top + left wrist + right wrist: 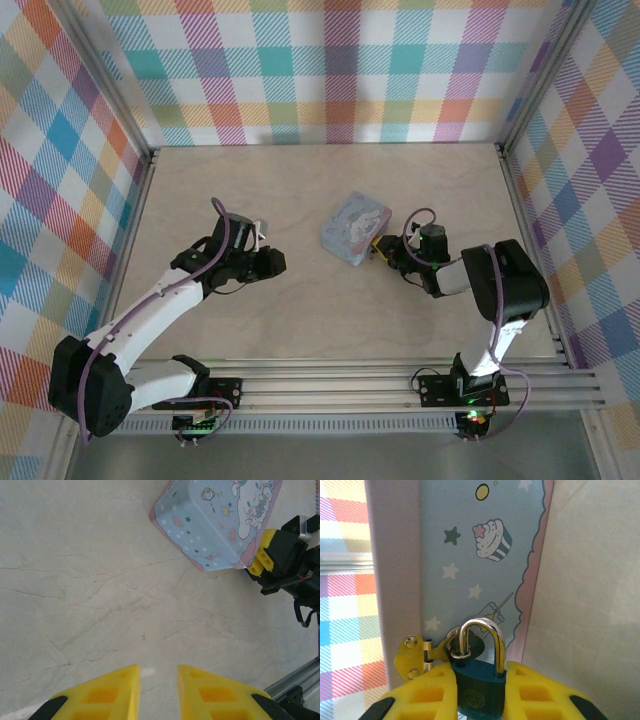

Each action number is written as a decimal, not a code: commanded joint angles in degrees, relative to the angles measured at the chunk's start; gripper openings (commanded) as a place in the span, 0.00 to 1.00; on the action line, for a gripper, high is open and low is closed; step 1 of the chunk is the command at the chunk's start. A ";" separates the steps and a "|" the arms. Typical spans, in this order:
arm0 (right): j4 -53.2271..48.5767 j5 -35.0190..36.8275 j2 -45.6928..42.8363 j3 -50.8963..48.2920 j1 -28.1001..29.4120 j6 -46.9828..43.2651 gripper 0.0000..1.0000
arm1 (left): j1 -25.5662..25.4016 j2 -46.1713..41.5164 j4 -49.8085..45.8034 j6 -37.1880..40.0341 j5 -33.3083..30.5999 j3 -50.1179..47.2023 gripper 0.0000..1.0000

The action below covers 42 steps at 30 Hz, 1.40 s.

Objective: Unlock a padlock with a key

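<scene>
The padlock is small, with a dark teal body and a silver shackle. Its shackle passes through the ring of a brass hasp on the pale blue cartoon-printed tin. The shackle's left leg looks lifted out of the body, with a dark hole under it. My right gripper is shut on the padlock body at the tin's right corner. My left gripper is open over bare table, left of the tin, with nothing between its fingers.
The tin lies on the pale table near the middle. Checked walls stand on three sides, and an aluminium rail runs along the near edge. The right arm's yellow fingers touch the tin's corner.
</scene>
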 commanded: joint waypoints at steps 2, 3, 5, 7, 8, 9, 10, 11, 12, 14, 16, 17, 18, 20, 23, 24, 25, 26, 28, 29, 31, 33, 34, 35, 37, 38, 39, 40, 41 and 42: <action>7.14 -6.29 2.37 -1.51 -0.81 -3.08 0.00 | 0.72 0.60 -1.86 1.86 0.11 2.67 0.25; 6.61 -7.62 2.22 -1.27 -0.79 -4.45 0.00 | 0.65 0.74 -2.16 2.03 -0.06 3.03 0.25; 4.40 -9.44 1.36 -0.75 -0.89 -7.20 0.00 | 0.72 1.15 -2.61 2.31 -0.15 3.56 0.25; 0.55 -10.10 -0.82 -0.56 -1.10 -10.62 0.00 | 0.65 1.61 -2.70 2.72 -0.24 4.07 0.25; -1.76 -9.90 -2.01 -0.47 -1.31 -11.93 0.00 | 0.69 1.89 -2.63 2.86 -0.25 4.21 0.25; -4.26 -9.21 -3.38 -0.50 -1.75 -13.02 0.00 | 0.66 2.15 -2.32 3.01 -0.61 4.01 0.25; -5.63 -8.63 -4.14 -0.76 -2.28 -13.65 0.00 | 0.64 2.33 -1.83 2.88 -0.71 3.88 0.25; -6.05 -8.25 -4.80 -1.11 -3.04 -13.74 0.00 | 0.64 2.75 -1.14 2.67 -0.78 3.79 0.25; -5.41 -8.44 -4.79 -1.31 -3.79 -13.19 0.00 | 0.64 3.18 -0.36 2.43 -0.62 3.96 0.25; -3.43 -9.97 -3.96 -1.27 -5.14 -11.34 0.00 | 0.69 4.05 1.09 2.11 -0.26 4.06 0.25; -1.33 -10.03 -3.11 -1.20 -5.87 -9.24 0.00 | 0.68 4.66 2.94 1.89 -0.19 3.65 0.25; -1.33 -9.96 -2.70 -0.76 -5.98 -8.64 0.00 | 0.65 5.00 3.68 1.58 -0.25 3.32 0.25; -2.83 -10.11 -2.46 0.20 -6.15 -8.64 0.00 | 0.69 5.16 4.89 1.29 -0.25 2.90 0.25; -6.29 -9.67 -1.96 1.99 -6.14 -9.02 0.00 | 0.64 5.03 6.93 0.45 -0.38 1.88 0.25; -10.08 -11.48 0.30 4.78 -6.81 -9.81 0.00 | 0.69 4.70 8.71 -0.93 -0.12 0.49 0.25; -11.19 -12.52 1.06 5.51 -7.18 -10.30 0.00 | 0.64 4.60 8.72 -0.94 0.37 0.32 0.25; -12.12 -12.88 1.42 5.82 -7.54 -10.89 0.00 | 0.71 4.54 8.34 -0.94 0.58 0.28 0.25; -12.66 -12.81 1.40 5.71 -7.94 -11.37 0.00 | 0.70 4.43 8.20 -0.86 0.62 0.23 0.25; -12.87 -12.80 1.26 5.66 -9.15 -12.83 0.00 | 0.65 3.74 8.58 -0.92 0.48 -0.24 0.25; -15.19 -12.80 1.21 5.84 -9.59 -13.44 0.00 | 0.64 3.50 8.76 -0.89 0.26 -0.50 0.25; -18.21 -12.66 0.50 6.70 -10.36 -15.73 0.00 | 0.69 3.22 8.90 -0.76 -0.27 -0.82 0.25; -21.22 -12.74 -0.17 7.63 -10.56 -18.07 0.00 | 0.65 3.30 8.56 -0.17 -0.43 -0.76 0.25; -22.52 -13.05 -0.33 8.36 -10.70 -19.17 0.00 | 0.72 3.28 8.25 0.18 -0.56 -0.74 0.25; -24.34 -13.24 -0.52 8.95 -10.72 -20.36 0.00 | 0.64 3.36 8.00 0.49 -0.64 -0.64 0.25; -27.64 -13.20 -0.84 10.05 -10.69 -22.29 0.00 | 0.64 3.42 7.56 1.07 -0.72 -0.50 0.25; -28.56 -12.87 -1.11 10.32 -10.70 -22.77 0.00 | 0.71 3.42 7.47 1.27 -0.87 -0.43 0.25; -29.61 -11.97 -1.53 10.53 -10.72 -23.03 0.00 | 0.67 3.42 7.27 1.48 -0.96 -0.34 0.25; -30.13 -11.46 -2.14 10.43 -10.69 -22.97 0.00 | 0.65 3.52 6.87 1.60 -1.04 -0.11 0.25; -30.69 -11.07 -2.79 10.41 -10.69 -22.94 0.00 | 0.66 3.68 6.62 1.88 -0.99 0.26 0.25; -32.51 -10.00 -3.75 10.41 -10.56 -23.09 0.00 | 0.71 3.74 6.19 2.11 -1.12 0.71 0.25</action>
